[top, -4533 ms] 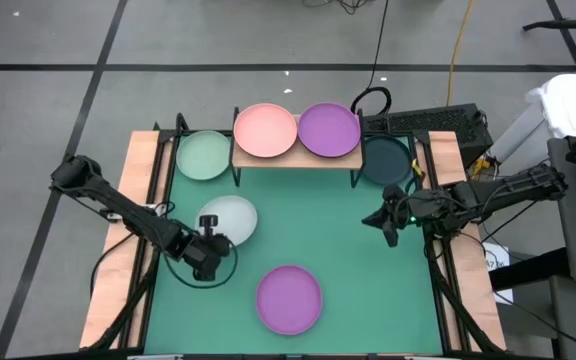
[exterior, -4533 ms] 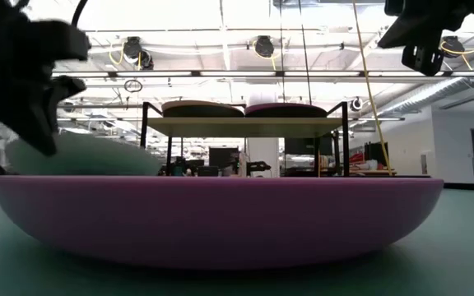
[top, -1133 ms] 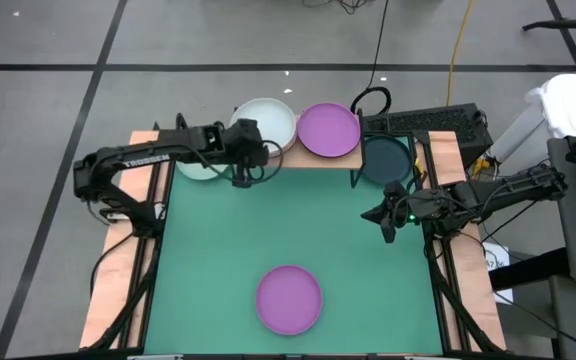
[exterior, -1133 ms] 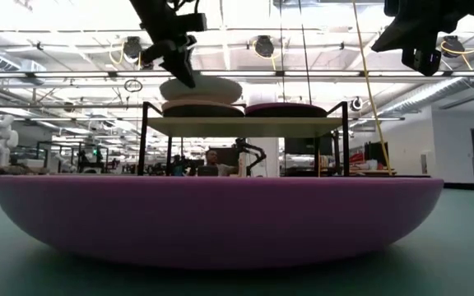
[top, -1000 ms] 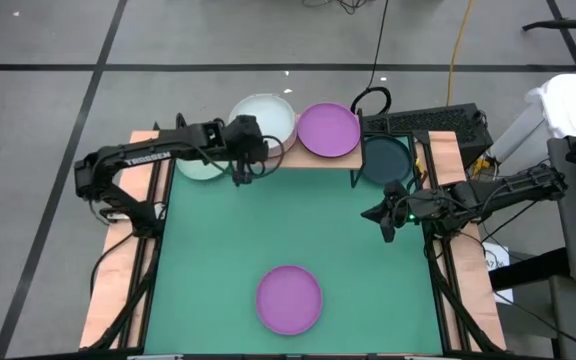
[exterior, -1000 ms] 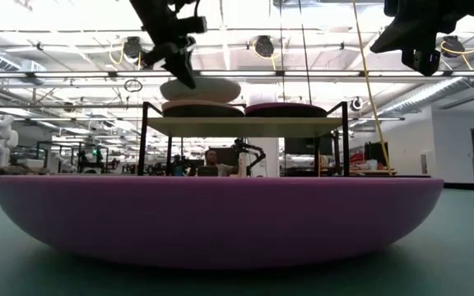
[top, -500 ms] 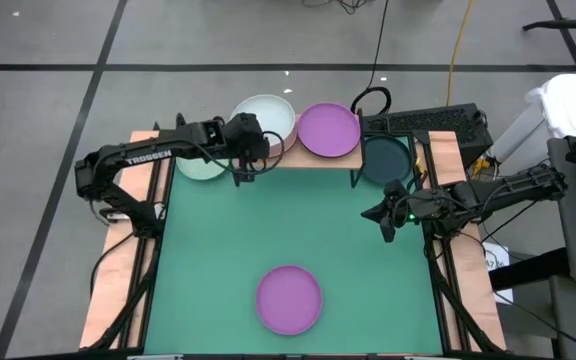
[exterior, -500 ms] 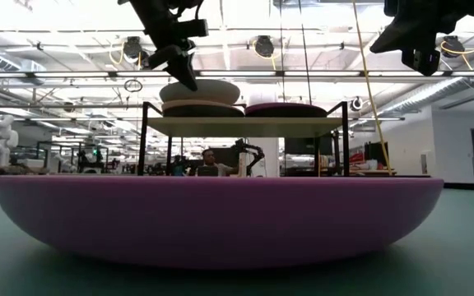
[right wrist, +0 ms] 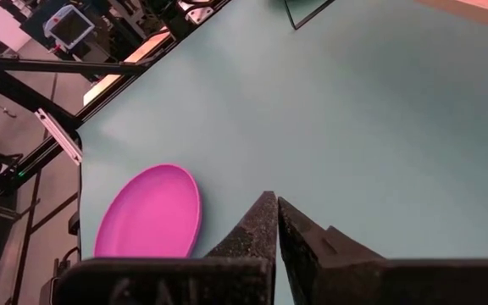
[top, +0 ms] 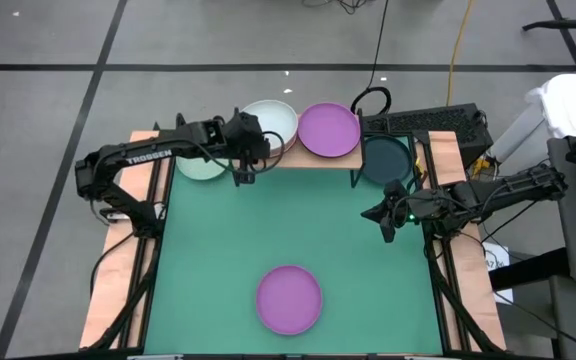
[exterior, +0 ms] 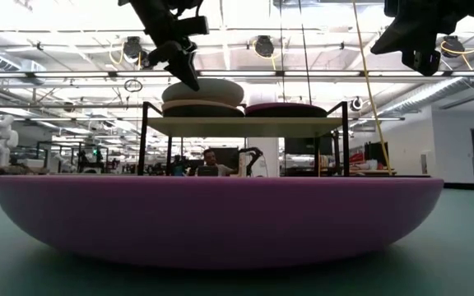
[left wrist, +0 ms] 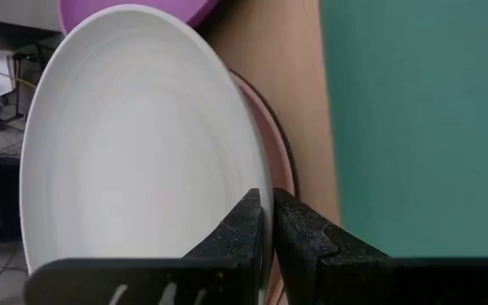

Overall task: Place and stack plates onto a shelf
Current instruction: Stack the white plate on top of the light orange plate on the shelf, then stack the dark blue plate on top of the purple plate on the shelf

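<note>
A pale white plate point(top: 270, 122) lies on a pink plate point(exterior: 202, 109) at the left end of the light-wood shelf point(exterior: 241, 125), and my left gripper point(top: 251, 148) is shut on its near-left edge. A purple plate point(top: 328, 129) sits on the shelf's right half. Another purple plate point(top: 290, 299) rests flat on the green mat near the front. A mint green plate point(top: 200, 162) lies on the table left of the shelf, and a dark plate point(top: 386, 160) lies to its right. My right gripper point(top: 389, 232) hangs shut above the mat at the right, holding nothing. My left gripper pinches the white plate's rim point(left wrist: 259, 174) between its two fingers, one above and one below the edge. The fingers slant down from the table's near left side. The plate lies about level on the pink plate point(left wrist: 283, 169).
Thin black legs point(exterior: 144, 144) carry the shelf above the mat. Light-wood strips point(top: 128, 250) border the green mat on both sides. A black cable loop point(top: 371, 100) and a keyboard point(top: 433, 122) lie behind the shelf's right end. Open mat spreads between the shelf and the front purple plate.
My left gripper has risen and moved across to the shelf, shut on the white plate. The plate has been lifted from the mat and now sits on the pink plate.
</note>
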Available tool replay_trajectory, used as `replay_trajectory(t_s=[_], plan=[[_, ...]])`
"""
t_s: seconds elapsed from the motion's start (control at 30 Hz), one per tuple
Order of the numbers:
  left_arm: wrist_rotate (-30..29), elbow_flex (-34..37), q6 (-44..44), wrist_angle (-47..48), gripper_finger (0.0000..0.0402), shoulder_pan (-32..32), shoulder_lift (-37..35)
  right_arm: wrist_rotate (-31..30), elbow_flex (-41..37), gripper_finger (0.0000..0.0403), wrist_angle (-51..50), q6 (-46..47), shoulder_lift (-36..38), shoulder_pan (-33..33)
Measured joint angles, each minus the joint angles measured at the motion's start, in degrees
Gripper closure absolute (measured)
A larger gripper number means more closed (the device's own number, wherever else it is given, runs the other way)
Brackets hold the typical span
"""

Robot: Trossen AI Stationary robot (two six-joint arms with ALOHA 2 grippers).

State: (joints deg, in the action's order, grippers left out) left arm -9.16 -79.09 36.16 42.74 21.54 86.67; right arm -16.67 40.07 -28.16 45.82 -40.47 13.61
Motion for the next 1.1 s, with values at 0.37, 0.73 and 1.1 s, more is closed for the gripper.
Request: replay_trajectory(t_s=[0.37,0.73,1.1], plan=[[0.31,0.00,0.72,0.79,0.0366,1.55,1.11,0.06,-0.02,0.0403,0.02,0.00,0.00,0.00],[0.14,-0.02,1.10,0.23,0.0301,1.64,1.54,0.20,-0.07,0.0403,0.04,0.00,0.00,0.00],[0.17,-0.02,0.16,0.34,0.0260,0.83,-0.31,0.20,-0.07,0.0403,0.00,-0.28,0.00,0.00]])
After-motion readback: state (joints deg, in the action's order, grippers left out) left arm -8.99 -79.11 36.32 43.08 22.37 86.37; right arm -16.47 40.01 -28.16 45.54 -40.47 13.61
